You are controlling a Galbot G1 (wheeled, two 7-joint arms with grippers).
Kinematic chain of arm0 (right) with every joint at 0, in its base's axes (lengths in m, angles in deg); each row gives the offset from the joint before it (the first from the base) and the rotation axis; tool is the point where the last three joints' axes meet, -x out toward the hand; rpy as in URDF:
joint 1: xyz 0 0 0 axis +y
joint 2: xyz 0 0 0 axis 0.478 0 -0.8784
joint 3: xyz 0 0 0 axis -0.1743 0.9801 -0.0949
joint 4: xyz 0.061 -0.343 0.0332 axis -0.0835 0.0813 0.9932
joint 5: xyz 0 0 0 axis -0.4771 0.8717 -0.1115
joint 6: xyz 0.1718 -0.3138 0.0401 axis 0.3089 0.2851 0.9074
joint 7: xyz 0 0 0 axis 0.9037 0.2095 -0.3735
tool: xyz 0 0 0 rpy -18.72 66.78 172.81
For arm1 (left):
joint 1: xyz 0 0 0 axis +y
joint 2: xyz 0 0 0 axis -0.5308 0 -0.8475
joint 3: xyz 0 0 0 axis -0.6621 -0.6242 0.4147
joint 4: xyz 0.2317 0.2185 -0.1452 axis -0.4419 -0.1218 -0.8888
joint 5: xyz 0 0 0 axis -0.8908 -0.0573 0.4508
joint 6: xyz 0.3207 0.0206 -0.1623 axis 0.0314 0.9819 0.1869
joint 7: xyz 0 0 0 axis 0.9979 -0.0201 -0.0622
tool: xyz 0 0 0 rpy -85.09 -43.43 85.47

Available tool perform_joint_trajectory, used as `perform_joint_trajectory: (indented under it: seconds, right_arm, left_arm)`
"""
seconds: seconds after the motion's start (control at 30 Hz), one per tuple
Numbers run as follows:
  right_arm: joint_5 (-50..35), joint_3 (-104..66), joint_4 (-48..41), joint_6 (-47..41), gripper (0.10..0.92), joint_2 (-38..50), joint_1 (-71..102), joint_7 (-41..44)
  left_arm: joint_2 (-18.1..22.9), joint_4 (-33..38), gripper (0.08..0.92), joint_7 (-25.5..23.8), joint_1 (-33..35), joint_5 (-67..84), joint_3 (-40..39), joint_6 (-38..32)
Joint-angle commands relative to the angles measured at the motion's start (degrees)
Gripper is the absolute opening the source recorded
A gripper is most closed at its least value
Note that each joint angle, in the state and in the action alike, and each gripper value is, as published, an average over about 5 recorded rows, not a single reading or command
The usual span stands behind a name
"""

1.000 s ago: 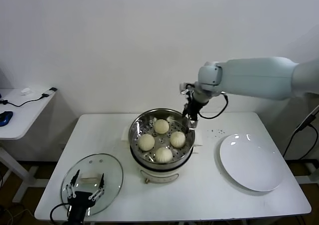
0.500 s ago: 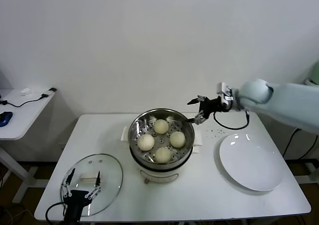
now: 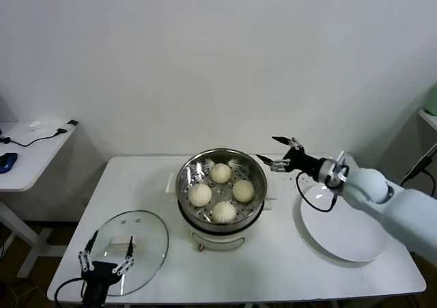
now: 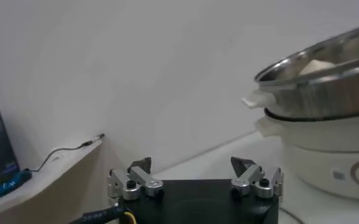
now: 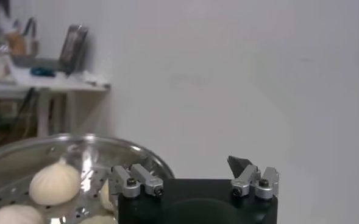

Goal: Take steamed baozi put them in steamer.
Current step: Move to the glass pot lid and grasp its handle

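**All 4 baozi in steamer; both arms empty**

Four steamed baozi (image 3: pixel 220 192) sit spaced apart on perforated floor of steamer (image 3: pixel 254 173), centre of tabletop (image 3: pixel 287 253); plate (image 3: pixel 345 222) bare, so loading looks complete. Right end effector (image 3: pixel 276 154) beside steamer rim, above tabletop, fingers spread, holding nothing. Left end effector (image 3: pixel 104 260) well above glass lid (image 3: pixel 147 229), also spread, empty; prob. placed for lid pickup.

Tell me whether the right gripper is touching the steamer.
Apart. The head view shows the right gripper, jaws open and empty, beside the steamer with bare wall showing between them.
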Motion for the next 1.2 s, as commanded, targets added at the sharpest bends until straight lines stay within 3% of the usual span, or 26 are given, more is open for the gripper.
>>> perform_joint_trajectory:
  seconds: [0.03, 0.2, 0.4, 0.67, 1.2]
  right_arm:
    - [8.39, -58.38, 3.93, 3.32, 0.823, -11.67, 53.11, -2.93]
    - [11.41, -64.07, 3.59, 2.73, 0.823, -18.71, 57.98, -1.94]
    - [15.87, -66.05, 1.64, 2.41, 0.823, -22.74, 60.11, -1.61]
    - [18.74, -66.24, -0.35, 2.66, 0.823, -24.69, 60.23, -1.72]
    - [21.91, -65.36, -0.75, 3.02, 0.823, -26.31, 60.36, -1.89]
  left_arm:
    - [-0.1, 1.67, 0.823, -0.16, 0.41, -26.79, 3.76, -1.04]
    - [-1.23, 0.1, 0.823, 3.03, -0.22, -55.91, 5.62, -4.16]
    - [-2.21, -5.36, 0.823, 9.68, -0.88, -71.77, 1.54, -2.58]
    - [-2.15, -13.03, 0.823, 7.49, -6.32, -76.09, -0.68, 3.58]
    - [-2.55, -23.74, 0.823, 10.93, -16.94, -74.2, -0.41, 8.24]
